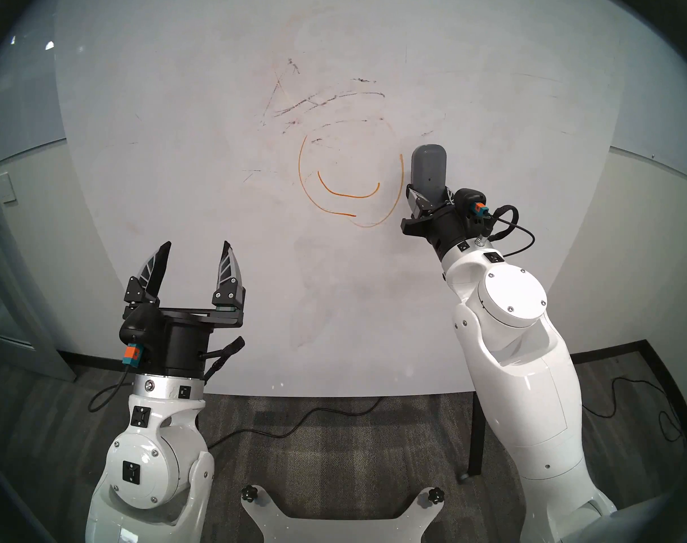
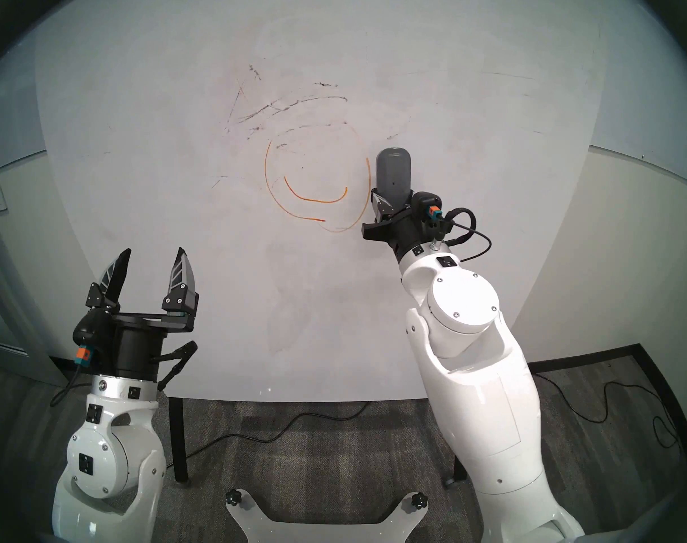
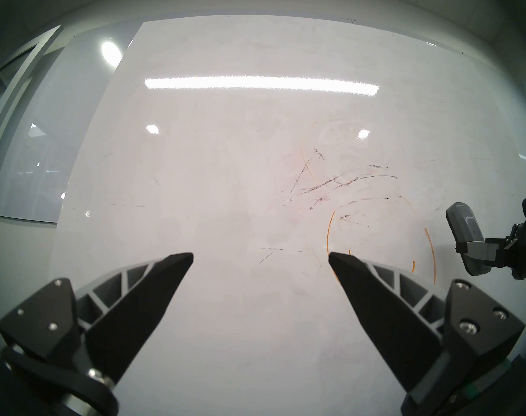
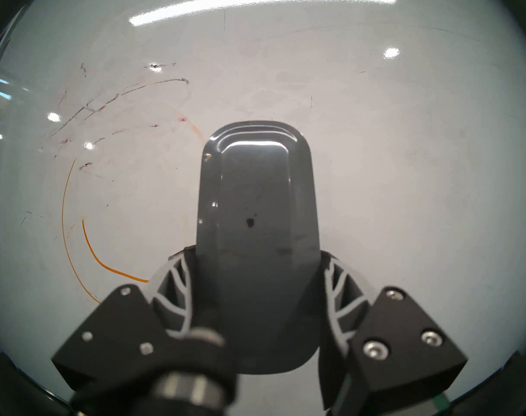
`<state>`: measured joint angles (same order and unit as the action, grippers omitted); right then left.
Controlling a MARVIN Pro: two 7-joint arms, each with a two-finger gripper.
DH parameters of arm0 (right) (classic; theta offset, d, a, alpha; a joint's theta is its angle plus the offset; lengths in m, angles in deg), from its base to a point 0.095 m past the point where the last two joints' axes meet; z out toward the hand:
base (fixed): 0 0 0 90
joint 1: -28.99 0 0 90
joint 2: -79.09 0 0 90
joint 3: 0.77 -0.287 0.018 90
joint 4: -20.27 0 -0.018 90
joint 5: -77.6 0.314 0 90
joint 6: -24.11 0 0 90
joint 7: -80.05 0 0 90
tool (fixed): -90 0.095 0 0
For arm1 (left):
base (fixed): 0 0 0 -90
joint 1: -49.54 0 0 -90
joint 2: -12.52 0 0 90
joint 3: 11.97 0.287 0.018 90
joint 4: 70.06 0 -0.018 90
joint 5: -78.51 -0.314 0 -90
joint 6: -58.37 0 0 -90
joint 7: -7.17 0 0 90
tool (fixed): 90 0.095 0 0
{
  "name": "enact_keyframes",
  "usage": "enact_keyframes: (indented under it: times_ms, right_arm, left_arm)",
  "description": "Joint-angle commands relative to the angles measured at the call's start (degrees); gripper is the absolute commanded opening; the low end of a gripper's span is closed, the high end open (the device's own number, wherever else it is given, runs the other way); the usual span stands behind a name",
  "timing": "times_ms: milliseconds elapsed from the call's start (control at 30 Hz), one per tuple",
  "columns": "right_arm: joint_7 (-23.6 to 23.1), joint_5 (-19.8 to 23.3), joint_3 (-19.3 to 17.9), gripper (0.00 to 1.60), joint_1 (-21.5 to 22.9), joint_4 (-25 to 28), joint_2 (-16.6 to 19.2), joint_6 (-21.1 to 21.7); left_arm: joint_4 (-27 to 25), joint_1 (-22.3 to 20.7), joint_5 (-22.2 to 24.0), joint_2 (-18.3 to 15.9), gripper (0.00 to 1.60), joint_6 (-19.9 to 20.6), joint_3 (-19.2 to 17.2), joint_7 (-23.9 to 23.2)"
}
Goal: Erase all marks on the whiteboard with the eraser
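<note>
Right wrist: dark grey eraser point(image 4: 255, 214) (glossy, rounded top) upright

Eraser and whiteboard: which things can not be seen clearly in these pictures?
- Whether the eraser touches the whiteboard: its wiping face is turned away in both head views and the right wrist view.
- Orange outline, right side: hidden behind the eraser in the right wrist view.
- Faint smudges: too pale to trace.

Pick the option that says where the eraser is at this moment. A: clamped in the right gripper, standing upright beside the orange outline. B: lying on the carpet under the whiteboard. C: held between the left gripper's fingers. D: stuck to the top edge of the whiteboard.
A: the eraser stands upright in the shut right gripper, just right of the orange outline on the whiteboard; the left gripper is open and empty.
</note>
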<state>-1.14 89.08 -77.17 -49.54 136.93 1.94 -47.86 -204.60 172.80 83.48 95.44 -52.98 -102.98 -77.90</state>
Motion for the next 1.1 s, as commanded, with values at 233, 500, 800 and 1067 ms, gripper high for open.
enact_keyframes:
  times_ms: [233, 500, 800, 1067]
  right_arm:
    - [0.94, -1.29, 1.65, 0.00, 3.52, 0.19, -1.73, -0.81]
    - [1.82, -2.13, 2.92, 0.00, 4.34, -0.72, -2.73, -0.61]
    - [2.71, -2.81, 3.96, 0.00, 6.14, -3.10, -4.10, -0.40]
    - [3.03, -2.74, 3.34, 0.00, 8.71, -5.82, -4.92, 0.10]
  left_arm:
    - [-1.33, -0.08, 0.13, -0.05, 1.60, -0.15, -0.09, -0.05]
    - [-1.34, -0.07, 0.13, -0.05, 1.60, -0.14, -0.09, -0.05]
    - [-1.34, -0.07, 0.13, -0.05, 1.60, -0.14, -0.09, -0.05]
    - [-1.32, -0.09, 0.12, -0.05, 1.60, -0.15, -0.09, -0.05]
